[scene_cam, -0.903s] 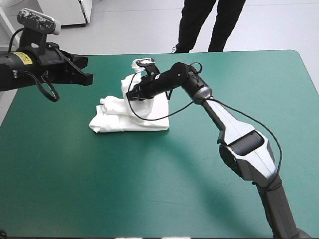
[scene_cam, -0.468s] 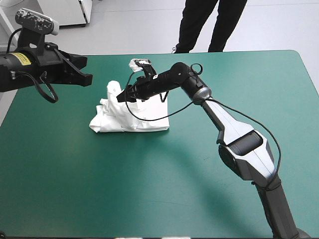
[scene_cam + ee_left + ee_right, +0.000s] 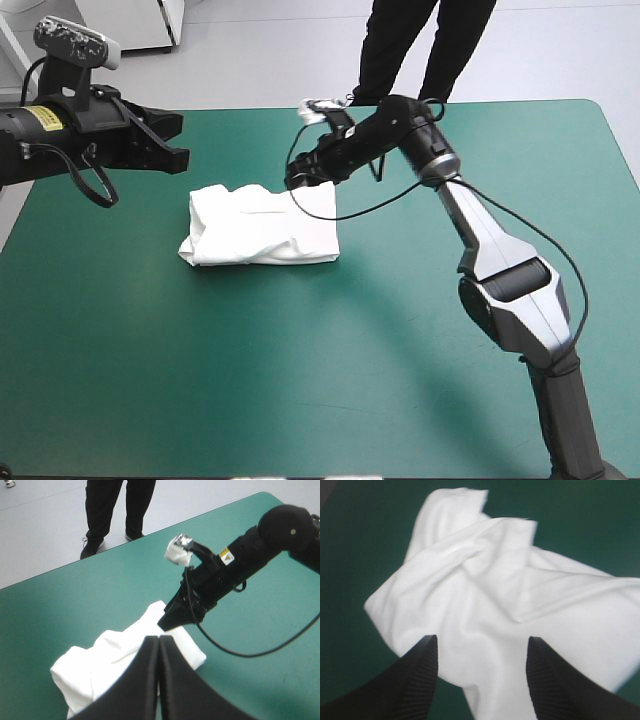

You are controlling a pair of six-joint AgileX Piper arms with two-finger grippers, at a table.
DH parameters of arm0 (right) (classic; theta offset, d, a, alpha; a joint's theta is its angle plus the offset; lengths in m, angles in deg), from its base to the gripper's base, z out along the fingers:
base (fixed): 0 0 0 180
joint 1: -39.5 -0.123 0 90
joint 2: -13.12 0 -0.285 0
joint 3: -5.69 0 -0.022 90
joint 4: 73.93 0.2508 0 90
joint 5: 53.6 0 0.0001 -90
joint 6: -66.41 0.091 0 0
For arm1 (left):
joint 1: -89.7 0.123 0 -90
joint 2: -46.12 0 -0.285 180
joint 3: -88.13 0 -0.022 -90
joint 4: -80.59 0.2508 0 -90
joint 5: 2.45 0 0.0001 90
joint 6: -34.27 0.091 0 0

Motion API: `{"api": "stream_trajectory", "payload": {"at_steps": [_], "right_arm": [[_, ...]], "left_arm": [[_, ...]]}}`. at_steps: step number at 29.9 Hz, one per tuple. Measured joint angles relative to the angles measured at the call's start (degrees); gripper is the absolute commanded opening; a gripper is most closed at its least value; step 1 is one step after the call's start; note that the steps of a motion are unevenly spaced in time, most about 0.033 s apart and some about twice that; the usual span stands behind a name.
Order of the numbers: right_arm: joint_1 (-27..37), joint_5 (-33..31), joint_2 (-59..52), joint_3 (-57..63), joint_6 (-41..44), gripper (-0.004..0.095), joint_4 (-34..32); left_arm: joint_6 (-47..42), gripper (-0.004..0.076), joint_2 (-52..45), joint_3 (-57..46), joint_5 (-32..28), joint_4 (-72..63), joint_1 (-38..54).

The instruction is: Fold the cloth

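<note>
The white T-shirt (image 3: 260, 226) lies as a folded bundle on the teal-green table, left of centre. It also shows ahead of the fingers in the left wrist view (image 3: 115, 660) and fills the right wrist view (image 3: 505, 600). My right gripper (image 3: 296, 181) hangs open well above the bundle's far right corner, with nothing between its fingers (image 3: 422, 665). My left gripper (image 3: 176, 154) is shut and empty, raised above the table to the left of and beyond the bundle; its fingers meet in a point (image 3: 159, 645). The right gripper (image 3: 167, 622) is seen from the left wrist view too.
The table's left edge (image 3: 20, 225) lies under the left arm, and the far edge (image 3: 500, 103) runs behind the right arm. Bare teal-green cover (image 3: 300, 370) spreads in front of the bundle and to its right.
The right gripper let go of the fold it held up, opened and drew back to the right. The raised cloth dropped flat onto the bundle. The left arm barely moved.
</note>
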Motion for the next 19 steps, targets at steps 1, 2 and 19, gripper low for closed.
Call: {"api": "stream_trajectory", "payload": {"at_steps": [1, 2, 19], "right_arm": [[1.32, -0.21, -0.73, -0.12, 1.45, 0.0513, -1.18], [2.63, -0.34, -1.16, -0.12, 2.1, 0.0514, -1.75], [10.19, -0.66, -11.23, 21.53, 3.08, 0.0514, 0.89]], "left_arm": [[0.04, -0.0009, 0.34, 0.0, 0.0, -0.89, 0.0], [0.04, -0.0009, 0.67, -0.02, 0.0, -1.75, 0.0], [1.6, 0.0244, 10.81, -3.2, 0.0, -3.77, 0.0]]}}
